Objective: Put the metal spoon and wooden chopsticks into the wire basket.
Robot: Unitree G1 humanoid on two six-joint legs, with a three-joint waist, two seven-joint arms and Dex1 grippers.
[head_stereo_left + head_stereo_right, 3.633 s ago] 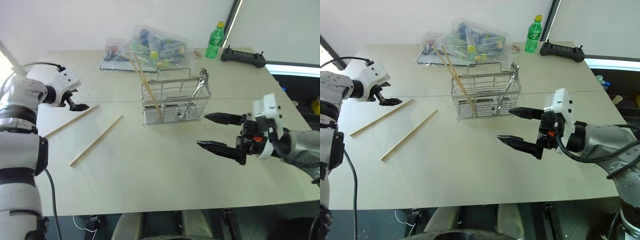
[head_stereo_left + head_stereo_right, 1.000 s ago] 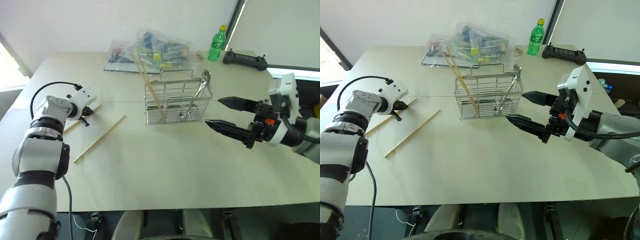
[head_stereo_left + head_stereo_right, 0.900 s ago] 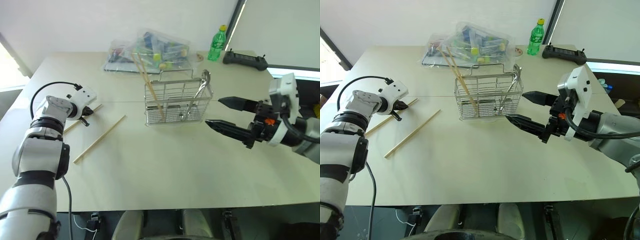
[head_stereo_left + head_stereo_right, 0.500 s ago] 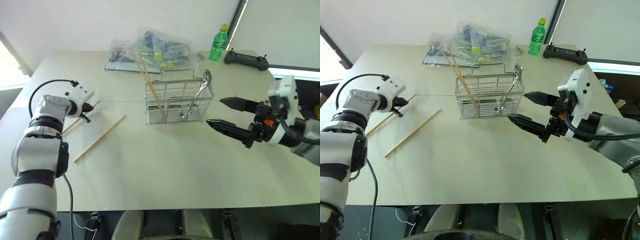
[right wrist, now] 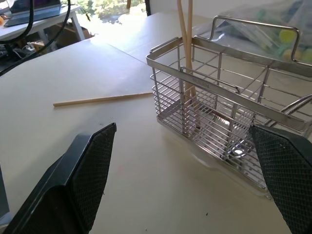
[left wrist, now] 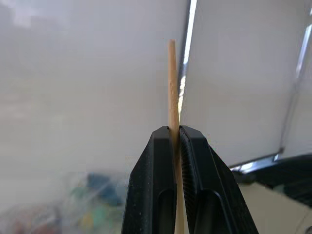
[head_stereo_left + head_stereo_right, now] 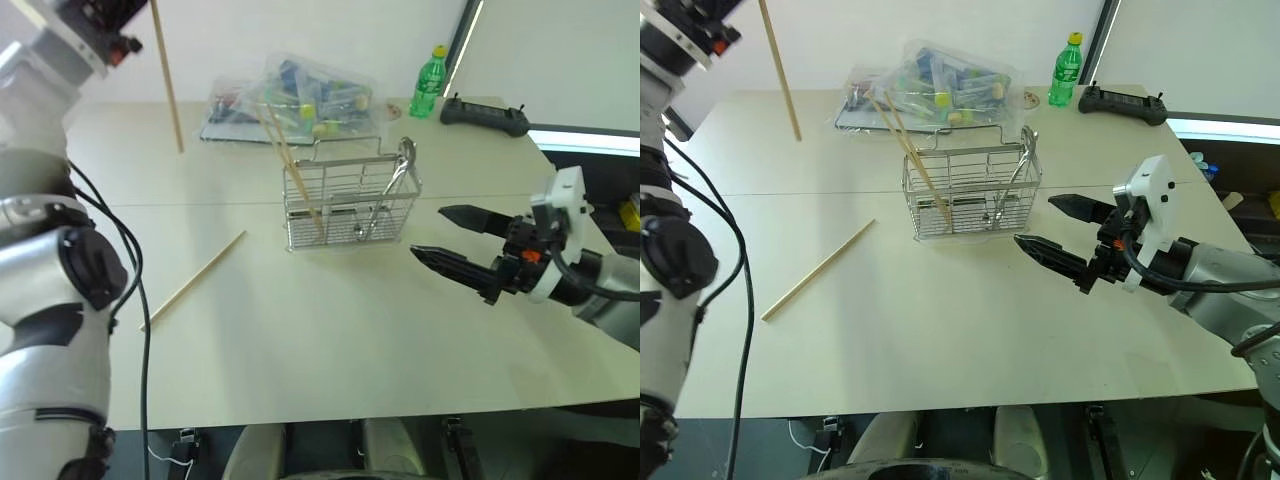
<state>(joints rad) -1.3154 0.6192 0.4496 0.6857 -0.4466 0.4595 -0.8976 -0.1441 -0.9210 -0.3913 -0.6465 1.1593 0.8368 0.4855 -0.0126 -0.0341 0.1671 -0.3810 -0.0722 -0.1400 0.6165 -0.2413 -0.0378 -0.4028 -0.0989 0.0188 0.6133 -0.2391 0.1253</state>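
left gripper (image 6: 174, 134) has risen off the table, clamped on one chopstick (image 7: 166, 75). another chopstick (image 7: 192, 280) lies flat left of the basket (image 7: 350, 205), which holds two chopsticks plus the spoon (image 7: 393, 188). right gripper (image 7: 462, 241) spread wide beside it, empty.

The pale table (image 7: 330, 330) carries the wire basket (image 7: 350, 205), one loose wooden chopstick (image 7: 195, 280), a clear bag of colourful items (image 7: 295, 95), a green bottle (image 7: 428, 82) and a black controller (image 7: 487, 114).

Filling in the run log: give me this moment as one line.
left gripper: shut on chopstick, raised | right gripper: open, beside wire basket | one chopstick on table
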